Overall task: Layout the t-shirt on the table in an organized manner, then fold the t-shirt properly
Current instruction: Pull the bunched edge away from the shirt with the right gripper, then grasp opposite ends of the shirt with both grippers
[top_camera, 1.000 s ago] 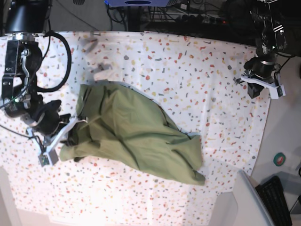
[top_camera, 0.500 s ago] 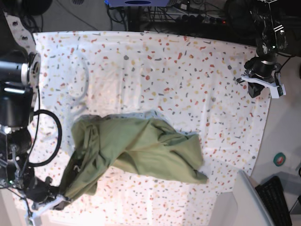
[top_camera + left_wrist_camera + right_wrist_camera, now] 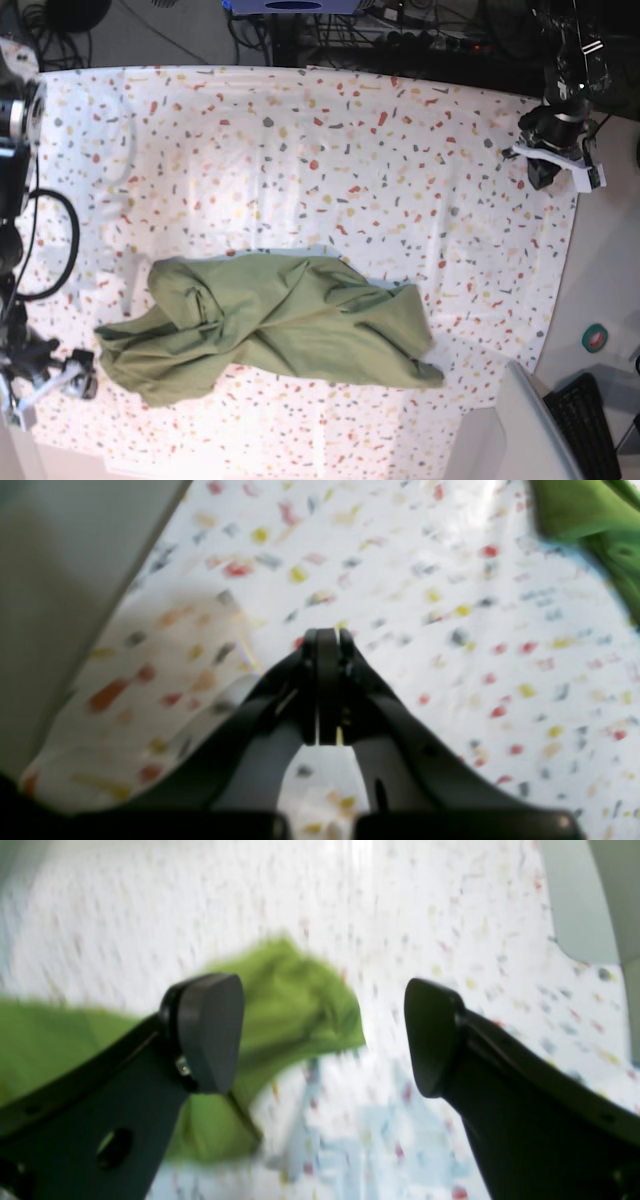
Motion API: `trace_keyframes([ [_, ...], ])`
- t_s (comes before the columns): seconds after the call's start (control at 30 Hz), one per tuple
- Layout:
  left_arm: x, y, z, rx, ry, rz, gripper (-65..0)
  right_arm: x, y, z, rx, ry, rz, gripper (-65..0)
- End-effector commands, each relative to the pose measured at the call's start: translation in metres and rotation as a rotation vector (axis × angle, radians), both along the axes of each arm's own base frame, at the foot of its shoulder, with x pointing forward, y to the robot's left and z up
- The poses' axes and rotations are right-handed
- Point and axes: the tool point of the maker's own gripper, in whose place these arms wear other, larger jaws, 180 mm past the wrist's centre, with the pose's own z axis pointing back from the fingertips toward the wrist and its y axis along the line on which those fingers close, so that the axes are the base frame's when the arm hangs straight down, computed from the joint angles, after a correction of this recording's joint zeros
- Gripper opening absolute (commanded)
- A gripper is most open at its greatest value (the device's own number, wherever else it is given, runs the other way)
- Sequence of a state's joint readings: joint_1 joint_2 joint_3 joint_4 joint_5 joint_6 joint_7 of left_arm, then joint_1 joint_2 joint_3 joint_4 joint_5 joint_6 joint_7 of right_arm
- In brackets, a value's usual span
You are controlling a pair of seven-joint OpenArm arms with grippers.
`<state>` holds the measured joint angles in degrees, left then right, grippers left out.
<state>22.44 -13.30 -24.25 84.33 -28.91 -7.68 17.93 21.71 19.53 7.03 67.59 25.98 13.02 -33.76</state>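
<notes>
The olive-green t-shirt lies crumpled and stretched sideways on the front half of the speckled table. My right gripper sits at the table's front left corner, just left of the shirt's bunched end. In the right wrist view this gripper is open with nothing between its fingers, and the t-shirt lies blurred beyond them. My left gripper hovers at the far right edge, well away from the shirt. It is shut and empty, with a corner of the t-shirt far off.
A black cable loop hangs over the table's left side. A plain grey-white surface and a keyboard sit at the front right. Cables and equipment line the back edge.
The right gripper dragged the shirt's end toward the front left corner, then opened and let it go. The shirt now lies lower and longer. The left arm has barely moved.
</notes>
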Motion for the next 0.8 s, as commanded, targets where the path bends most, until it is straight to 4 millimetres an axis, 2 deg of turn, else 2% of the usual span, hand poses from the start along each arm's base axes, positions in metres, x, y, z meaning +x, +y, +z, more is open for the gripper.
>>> trace_keyframes([
  [0.0, 0.013, 0.003, 0.018, 0.018, -0.067, -0.014, -65.0, -0.003, 0.007, 0.022, -0.025, -0.059, 0.038, -19.7],
  [0.1, 0.014, 0.001, 0.020, 0.014, -0.073, -0.014, -65.0, -0.046, 0.029, 0.000, -0.047, -0.009, 0.098, -19.5],
  [0.2, 0.016, 0.002, 0.019, 0.012, -0.074, -0.012, -65.0, -0.070, 0.059, -0.027, -0.049, 0.045, 0.177, -19.5],
  [0.3, 0.017, 0.000, 0.021, 0.010, -0.080, -0.015, -65.0, -0.082, 0.084, -0.050, -0.140, 0.097, 0.281, -19.7],
  [0.4, 0.019, -0.002, 0.021, 0.006, -0.083, -0.020, -65.0, -0.084, 0.101, -0.065, -0.305, 0.095, 0.377, -20.3],
  [0.47, 0.019, -0.002, 0.020, 0.004, -0.081, -0.019, -59.4, -0.075, 0.117, -0.066, -0.356, 0.047, 0.398, -20.3],
  [0.57, 0.017, -0.002, 0.019, 0.004, -0.077, -0.017, -54.3, -0.066, 0.121, -0.079, -0.427, 0.055, 0.379, -20.3],
  [0.77, 0.014, 0.000, 0.017, 0.004, -0.069, -0.012, -50.2, -0.053, 0.138, -0.109, -0.513, 0.068, 0.425, -20.3],
])
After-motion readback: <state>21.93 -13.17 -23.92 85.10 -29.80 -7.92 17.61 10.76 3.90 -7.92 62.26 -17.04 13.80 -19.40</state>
